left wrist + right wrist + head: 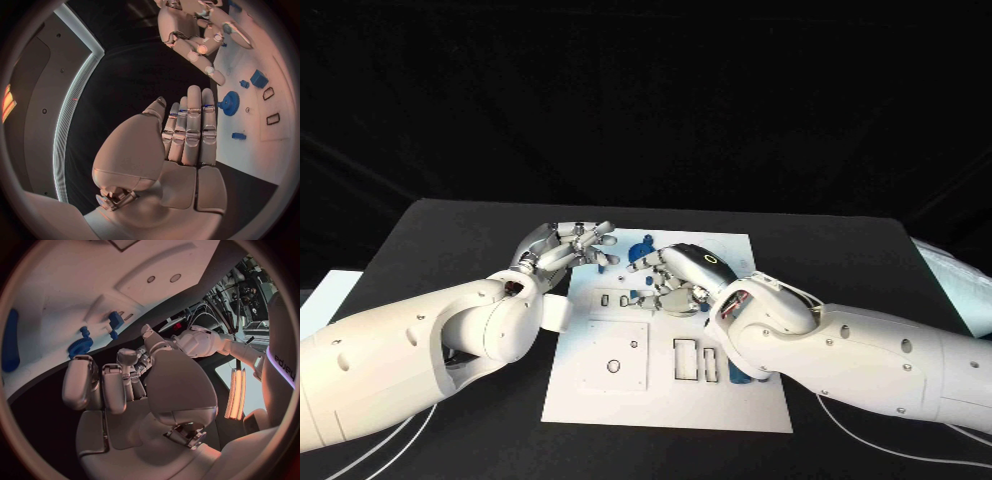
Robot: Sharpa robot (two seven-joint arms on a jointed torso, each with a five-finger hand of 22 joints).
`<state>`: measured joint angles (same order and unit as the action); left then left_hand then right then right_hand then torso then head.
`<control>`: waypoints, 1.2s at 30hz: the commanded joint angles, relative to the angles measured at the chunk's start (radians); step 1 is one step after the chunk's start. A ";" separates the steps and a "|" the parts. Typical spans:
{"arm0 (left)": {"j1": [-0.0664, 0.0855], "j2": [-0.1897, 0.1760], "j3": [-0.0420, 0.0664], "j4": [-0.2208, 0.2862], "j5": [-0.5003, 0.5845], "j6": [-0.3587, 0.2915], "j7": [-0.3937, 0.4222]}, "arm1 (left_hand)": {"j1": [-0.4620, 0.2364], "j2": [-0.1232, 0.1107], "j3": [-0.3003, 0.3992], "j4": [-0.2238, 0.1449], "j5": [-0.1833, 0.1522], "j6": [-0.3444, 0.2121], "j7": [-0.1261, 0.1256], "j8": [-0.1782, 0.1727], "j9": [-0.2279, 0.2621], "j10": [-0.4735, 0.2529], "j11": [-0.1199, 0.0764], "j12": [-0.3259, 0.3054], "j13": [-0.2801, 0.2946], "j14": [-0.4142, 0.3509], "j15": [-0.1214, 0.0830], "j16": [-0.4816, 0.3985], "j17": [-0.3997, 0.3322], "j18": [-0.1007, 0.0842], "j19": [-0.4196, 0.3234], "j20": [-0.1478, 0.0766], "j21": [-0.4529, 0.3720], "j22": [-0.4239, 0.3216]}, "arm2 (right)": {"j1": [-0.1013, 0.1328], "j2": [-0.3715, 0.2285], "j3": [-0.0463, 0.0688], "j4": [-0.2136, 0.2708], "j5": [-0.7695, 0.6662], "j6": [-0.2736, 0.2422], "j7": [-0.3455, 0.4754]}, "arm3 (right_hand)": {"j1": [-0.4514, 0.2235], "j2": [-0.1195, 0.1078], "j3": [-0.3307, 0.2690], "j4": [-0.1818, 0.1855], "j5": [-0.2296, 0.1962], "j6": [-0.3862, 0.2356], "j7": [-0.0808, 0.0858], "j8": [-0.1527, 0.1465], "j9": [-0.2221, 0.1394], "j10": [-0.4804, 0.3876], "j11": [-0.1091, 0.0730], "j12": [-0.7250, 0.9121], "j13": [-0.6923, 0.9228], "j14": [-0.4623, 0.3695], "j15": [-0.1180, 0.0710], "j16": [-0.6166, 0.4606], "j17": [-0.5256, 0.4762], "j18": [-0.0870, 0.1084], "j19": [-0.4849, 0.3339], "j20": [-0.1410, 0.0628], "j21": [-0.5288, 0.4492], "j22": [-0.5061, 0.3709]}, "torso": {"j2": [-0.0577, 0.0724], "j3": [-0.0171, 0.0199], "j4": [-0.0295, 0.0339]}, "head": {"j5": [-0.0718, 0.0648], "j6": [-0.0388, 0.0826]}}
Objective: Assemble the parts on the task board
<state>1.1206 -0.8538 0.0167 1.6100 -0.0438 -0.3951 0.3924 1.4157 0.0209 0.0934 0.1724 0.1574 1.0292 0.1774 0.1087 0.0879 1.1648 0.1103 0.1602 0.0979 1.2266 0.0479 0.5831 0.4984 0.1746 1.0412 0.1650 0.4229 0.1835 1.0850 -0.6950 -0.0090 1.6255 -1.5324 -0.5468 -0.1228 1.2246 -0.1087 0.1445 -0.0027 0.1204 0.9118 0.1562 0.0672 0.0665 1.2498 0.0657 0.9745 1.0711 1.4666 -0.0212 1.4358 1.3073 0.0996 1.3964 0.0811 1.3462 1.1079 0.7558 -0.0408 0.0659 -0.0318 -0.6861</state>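
A: Nearest us on the flat white task board we see the empty cut-outs: an oval hole and two black-edged rectangular slots. Beside those slots a long dark-blue bar-shaped part lies at the board's right edge, partly under our right forearm.

B: A little farther up, our silver many-fingered right hand is over the middle of the board. In the right wrist view its fingers curl inward, and we see nothing in them.

A: Agreed, it is closed on nothing. Our silver many-fingered left hand is at the board's far left corner. In the left wrist view its fingers lie straight and side by side, holding nothing.

B: Just past those fingertips lies a blue gear-shaped part, flat on the board. Near it we see a small blue block-shaped part and a short blue peg-like part.

A: Farthest off, another dark-blue part sits at the board's far edge between our two hands; we cannot tell its shape.
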 commanded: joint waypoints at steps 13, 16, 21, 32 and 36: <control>0.059 -0.020 0.000 -0.032 -0.515 0.209 -0.590 | -0.151 -0.015 -0.074 0.103 -0.006 0.034 -0.063 0.104 0.056 0.056 -0.072 0.388 0.342 0.266 -0.074 0.822 0.826 0.004 0.154 -0.088 0.340 0.216 | 0.124 -0.269 0.008 0.098 0.458 0.005 0.277 | 0.087 0.087 0.021 -0.012 0.027 0.005 0.001 0.007 0.004 -0.004 -0.002 0.003 -0.004 0.058 0.005 -0.010 0.050 -0.014 0.002 0.004 0.002 0.009 | -0.021 0.0097 -0.0072 | 0.006 -0.006; 0.084 -0.013 0.000 -0.040 -0.711 0.292 -0.714 | -0.211 -0.031 -0.141 0.114 -0.036 0.074 -0.095 0.173 0.093 0.100 -0.100 0.547 0.466 0.319 -0.104 0.925 0.973 -0.037 0.273 -0.106 0.592 0.539 | 0.154 -0.298 0.008 0.073 0.516 0.003 0.281 | 0.089 0.091 0.022 -0.012 0.035 0.016 0.000 0.012 0.006 -0.003 -0.003 0.005 -0.004 0.059 0.004 -0.010 0.051 -0.014 0.003 0.003 0.003 0.010 | -0.025 0.0118 -0.0111 | 0.006 -0.007; 0.120 0.011 0.000 -0.044 -0.851 0.360 -0.857 | -0.213 -0.008 -0.203 0.116 -0.055 0.048 -0.115 0.274 0.171 0.100 -0.116 0.784 0.703 0.338 -0.118 0.973 1.048 -0.073 0.338 -0.127 0.796 0.807 | 0.170 -0.317 0.008 0.073 0.552 -0.010 0.277 | 0.093 0.101 0.028 -0.013 0.046 0.018 0.000 0.013 0.006 0.003 -0.004 0.013 0.001 0.059 0.003 -0.011 0.050 -0.015 0.005 0.003 0.005 0.014 | -0.027 0.0159 -0.0115 | 0.008 -0.005; 0.168 0.124 -0.001 -0.133 -0.966 0.462 -1.013 | -0.219 0.042 -0.251 0.116 -0.060 -0.025 -0.105 0.335 0.231 0.021 -0.111 0.744 0.658 0.344 -0.115 0.988 1.072 -0.106 0.416 -0.123 0.933 1.015 | 0.177 -0.305 0.008 0.074 0.598 -0.009 0.245 | 0.095 0.105 0.031 -0.013 0.048 0.018 0.000 0.012 0.006 0.006 -0.004 0.018 0.005 0.058 0.003 -0.016 0.043 -0.015 0.006 0.003 0.005 0.014 | -0.032 0.0204 -0.0059 | 0.015 -0.015; 0.174 0.155 -0.001 -0.161 -0.980 0.485 -1.029 | -0.215 0.054 -0.262 0.116 -0.058 -0.032 -0.106 0.357 0.250 0.034 -0.112 0.777 0.694 0.344 -0.114 0.988 1.072 -0.119 0.442 -0.125 0.979 1.091 | 0.177 -0.300 0.008 0.073 0.600 -0.002 0.233 | 0.095 0.106 0.031 -0.013 0.048 0.019 0.000 0.012 0.006 0.006 -0.004 0.018 0.004 0.058 0.003 -0.016 0.042 -0.014 0.005 0.003 0.005 0.013 | -0.031 0.0196 -0.0078 | 0.016 -0.015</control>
<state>1.2934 -0.7035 0.0155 1.4544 -0.9631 0.0185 -0.5780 1.2002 0.0688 -0.1659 0.2893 0.1003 1.0021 0.0712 0.4645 0.3369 1.1951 -0.0002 0.9340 0.7908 1.4674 -0.0644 1.5684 1.3080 0.0695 1.4608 0.0411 1.3993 1.2710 1.2615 -0.9957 -0.0013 1.6982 -0.9560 -0.5545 0.1262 1.3188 -0.0158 0.1701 -0.0166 0.1625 0.9225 0.1564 0.0770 0.0717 1.2498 0.0656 0.9902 1.0759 1.4666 -0.0213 1.4240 1.3078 0.0996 1.3964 0.0810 1.3462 1.1222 0.7244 -0.0211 0.0591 -0.0165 -0.7009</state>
